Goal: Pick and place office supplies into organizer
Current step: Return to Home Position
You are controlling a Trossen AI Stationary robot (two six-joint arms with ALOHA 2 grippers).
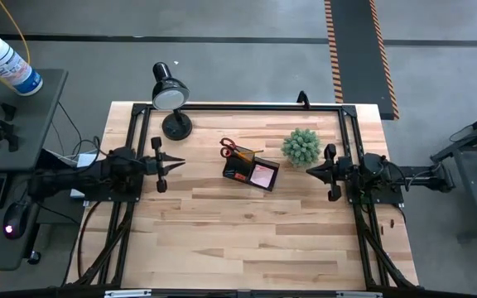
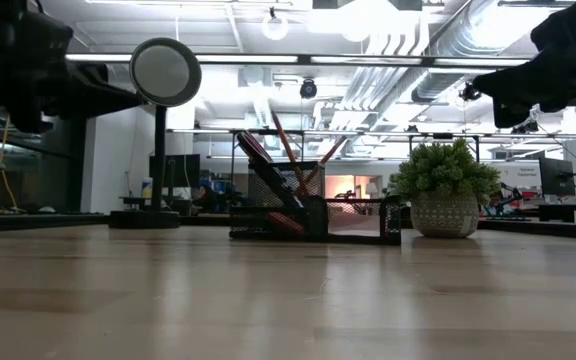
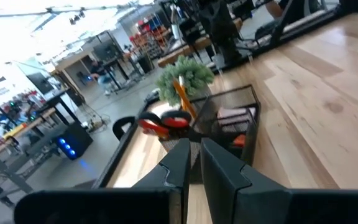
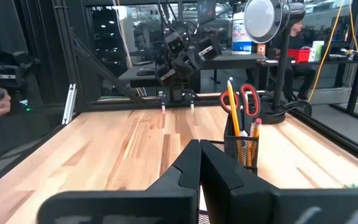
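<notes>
Holding the supplies: organizer (image 1: pixel 251 172), middle of the surface (image 1: pixel 247 240), between lamp (image 1: pixel 171 93) and plant (image 1: pixel 301 146), apart from both.
Scissors (image 1: pixel 229 150): red handles up in the taller section; blades hidden behind mesh.
Pencils (image 4: pixel 233 102): upright beside the scissors; lower ends hidden.
Pink pad (image 1: pixel 263 175): in the low compartment, partly screened by mesh.
Left arm (image 1: pixel 98 174): over the left edge; left jaws slightly apart, empty.
Right arm (image 1: pixel 379 175): over the right edge; right jaws pressed together, empty.
Low view: both arms cut off at the top corners.
</notes>
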